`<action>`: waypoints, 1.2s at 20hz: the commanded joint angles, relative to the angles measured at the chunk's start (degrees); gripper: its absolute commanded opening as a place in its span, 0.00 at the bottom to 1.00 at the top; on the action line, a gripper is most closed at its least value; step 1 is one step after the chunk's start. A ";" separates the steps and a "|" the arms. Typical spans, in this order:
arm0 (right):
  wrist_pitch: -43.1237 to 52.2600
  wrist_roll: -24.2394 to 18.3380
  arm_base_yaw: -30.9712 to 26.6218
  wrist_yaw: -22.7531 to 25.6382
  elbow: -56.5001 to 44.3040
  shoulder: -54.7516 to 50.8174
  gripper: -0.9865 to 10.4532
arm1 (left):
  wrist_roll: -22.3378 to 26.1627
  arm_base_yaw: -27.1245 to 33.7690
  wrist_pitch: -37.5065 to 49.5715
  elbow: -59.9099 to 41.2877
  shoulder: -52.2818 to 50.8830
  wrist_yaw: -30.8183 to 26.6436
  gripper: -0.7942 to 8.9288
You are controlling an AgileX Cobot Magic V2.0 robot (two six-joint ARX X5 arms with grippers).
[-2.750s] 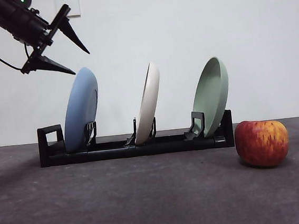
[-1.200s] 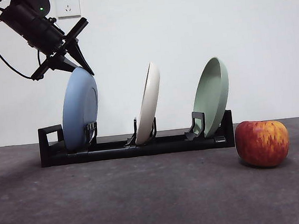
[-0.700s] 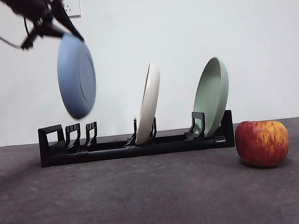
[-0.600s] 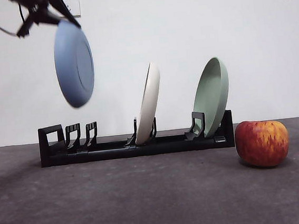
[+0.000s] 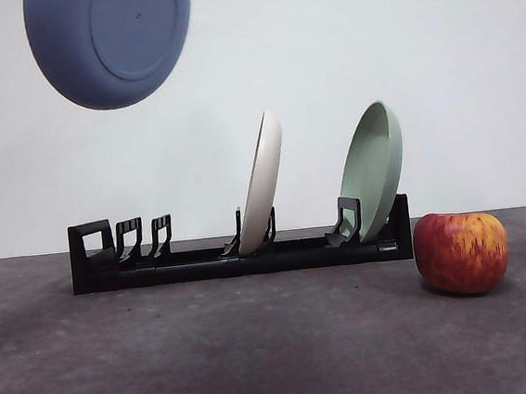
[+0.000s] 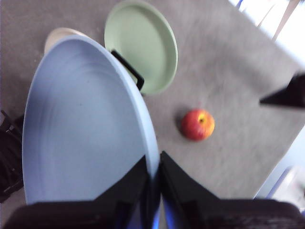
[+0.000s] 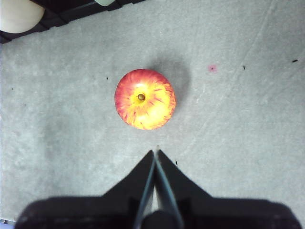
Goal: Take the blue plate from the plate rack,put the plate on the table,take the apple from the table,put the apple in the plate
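One apple (image 5: pixel 461 252) sits on the table (image 5: pixel 260 356), nearest the front camera, just beside the end of the plate rack (image 5: pixel 240 250) that has no handle. Behind it, the one rack holds two plates on edge: one cream plate (image 5: pixel 260 180) in the middle and one pale green plate (image 5: pixel 372 170) at the apple end. The slots at the handle end hold nothing. One blue plate (image 5: pixel 110 42) hangs high above that end, clear of the rack, underside toward the front camera. The left gripper (image 6: pixel 153 174) clamps its rim between both jaws. The right gripper (image 7: pixel 156 157) hovers above the apple, jaws pressed together, holding nothing.
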 commanded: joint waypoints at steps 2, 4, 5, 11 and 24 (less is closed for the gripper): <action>0.13 -0.57 0.04 0.00 0.15 0.09 0.09 | 3.39 -7.26 -1.88 -0.28 0.46 -1.03 0.07; 0.02 -0.59 0.04 0.00 0.15 0.09 0.09 | 4.72 -12.20 -4.83 -0.74 0.48 -4.50 0.07; 0.02 -0.59 0.04 0.02 0.15 0.09 0.09 | 4.66 -14.91 -5.75 -1.20 0.48 -8.11 0.07; 0.20 -0.59 0.04 0.04 0.15 0.09 0.09 | 4.57 -30.86 -1.99 -10.88 -0.35 -19.61 0.07; 0.07 -0.59 0.04 2.38 0.15 0.09 0.09 | 14.23 -38.47 38.97 -57.16 0.04 -34.05 0.07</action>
